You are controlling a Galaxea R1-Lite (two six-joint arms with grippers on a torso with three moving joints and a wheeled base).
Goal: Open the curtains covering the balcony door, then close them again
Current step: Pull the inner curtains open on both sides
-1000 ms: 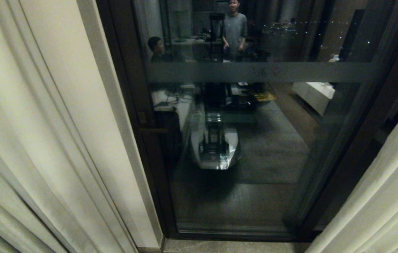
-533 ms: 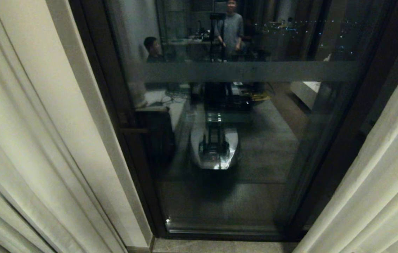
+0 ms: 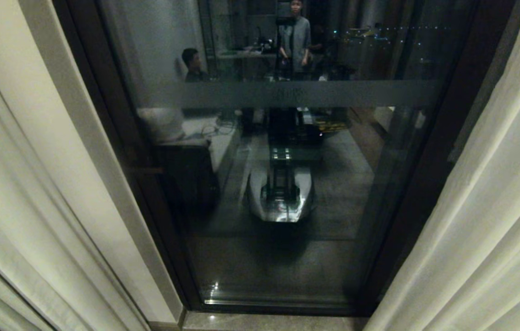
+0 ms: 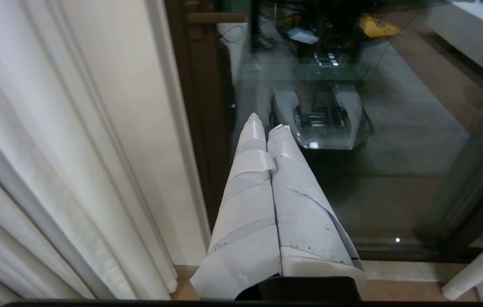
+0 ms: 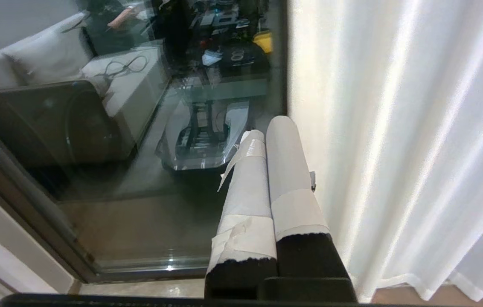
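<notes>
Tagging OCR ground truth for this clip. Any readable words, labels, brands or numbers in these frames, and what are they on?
No readable text.
Frosted band on the balcony door: faint dark marks near its middle, too blurred to read.
Curtains, left gripper, right gripper: tape only, no print.

Left gripper [image 4: 267, 128]: two long tapered fingers [image 4: 250, 200], wrapped throughout in white tape. Tape lies in overlapping bands with visible seams; scuffs and small dark specks mark the wider finger. Black housing shows at the base.

Right gripper [image 5: 267, 128]: two long rounded fingers [image 5: 286, 162], taped white over most of their length. Tape ends in a ragged edge, below which black finger bodies and a black mount are exposed. One loose strip of tape peels away near the tip of the narrower finger. A small metal fitting protrudes at the side.
</notes>
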